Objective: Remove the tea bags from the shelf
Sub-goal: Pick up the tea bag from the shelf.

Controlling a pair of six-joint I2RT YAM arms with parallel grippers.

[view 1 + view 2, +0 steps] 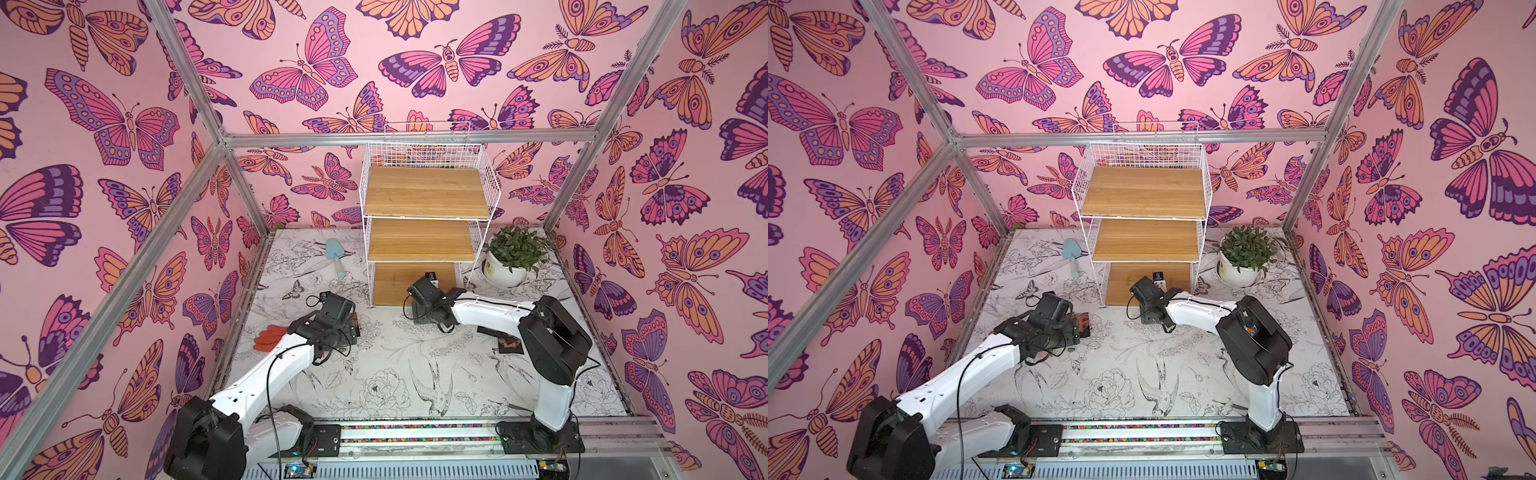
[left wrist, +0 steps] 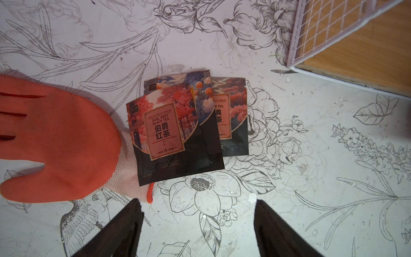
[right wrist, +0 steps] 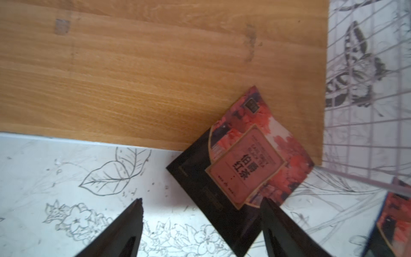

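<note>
**Mia:** Pink walls with big butterflies go all round. What is on the bench (image 1: pixel 395 361)?

**Tom:** It has black and white flowers and birds drawn on it. The shelf (image 1: pixel 424 191) stands at the far side, about in the middle. It is white wire with three wooden boards, like steps.

**Mia:** Where are the tea bags?

**Tom:** One tea bag (image 3: pixel 251 160) lies crooked on the near right corner of the lowest board (image 3: pixel 133 77). Part of it sticks out past the near edge, over the bench.

**Mia:** Does the right gripper (image 3: pixel 202 200) have it?

**Tom:** No. The gripper is right over the bag with its two fingers spread wide, and nothing is pinched. One fingertip (image 3: pixel 273 213) covers the edge of the bag. I cannot tell if it touches.

**Mia:** And the left gripper (image 2: pixel 198 201)?

**Tom:** It hangs over the left part of the bench. Its fingers are wide apart too, and it holds nothing. Below it, three tea bags (image 2: pixel 178 133) lie in a pile on the bench, near the shelf's left corner. The top one lies over the cuff of an orange glove (image 2: pixel 55 138).

**Mia:** Any more?

**Tom:** In a top view another tea bag (image 1: pixel 509 343) lies on the bench beside the right arm. A green plant (image 1: pixel 515 249) in a white pot sits right of the shelf. A blue trowel (image 1: pixel 334 253) lies left of it.
</note>
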